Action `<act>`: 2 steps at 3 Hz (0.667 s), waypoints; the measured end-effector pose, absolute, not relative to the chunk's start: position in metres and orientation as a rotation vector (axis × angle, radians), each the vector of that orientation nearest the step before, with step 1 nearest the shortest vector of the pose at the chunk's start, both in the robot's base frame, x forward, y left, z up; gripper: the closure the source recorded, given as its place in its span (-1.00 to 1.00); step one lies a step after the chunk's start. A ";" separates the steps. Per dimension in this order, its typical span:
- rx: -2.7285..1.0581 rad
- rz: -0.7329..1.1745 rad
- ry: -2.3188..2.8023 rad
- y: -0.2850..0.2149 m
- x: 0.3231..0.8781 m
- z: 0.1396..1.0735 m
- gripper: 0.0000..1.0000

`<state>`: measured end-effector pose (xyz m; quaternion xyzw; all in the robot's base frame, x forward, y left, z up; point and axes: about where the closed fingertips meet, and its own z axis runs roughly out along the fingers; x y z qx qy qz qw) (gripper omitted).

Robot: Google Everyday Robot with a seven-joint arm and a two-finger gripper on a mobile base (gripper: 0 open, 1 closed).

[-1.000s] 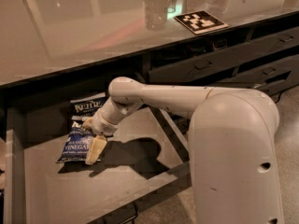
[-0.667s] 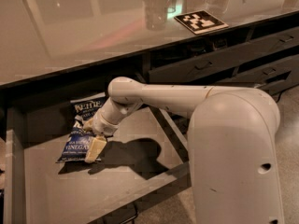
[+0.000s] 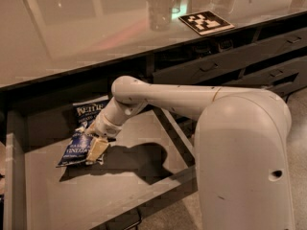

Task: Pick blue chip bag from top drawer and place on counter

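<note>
The top drawer (image 3: 110,190) stands pulled out under the counter (image 3: 72,37), dark grey with a flat floor. The blue chip bag (image 3: 73,151) lies at the drawer's back left, dark blue with white "Vinegar" lettering on its lower part. A blue part with "Kettle" lettering (image 3: 91,110) shows just behind it; I cannot tell whether that is the same bag or a second one. My gripper (image 3: 90,139) reaches down into the drawer and is closing on the bag's right edge. One tan finger (image 3: 98,148) lies across the bag. The bag rests on the drawer floor.
A black-and-white square tag (image 3: 206,22) lies on the counter at the right, with a clear glass (image 3: 160,11) beside it. Narrower stacked grey drawers with dark handles (image 3: 268,56) sit to the right. My white arm (image 3: 240,143) fills the right foreground.
</note>
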<state>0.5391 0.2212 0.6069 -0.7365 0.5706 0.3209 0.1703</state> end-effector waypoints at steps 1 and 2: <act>-2.016 0.931 1.519 0.221 0.515 0.637 1.00; -1.853 0.982 1.402 0.220 0.473 0.643 1.00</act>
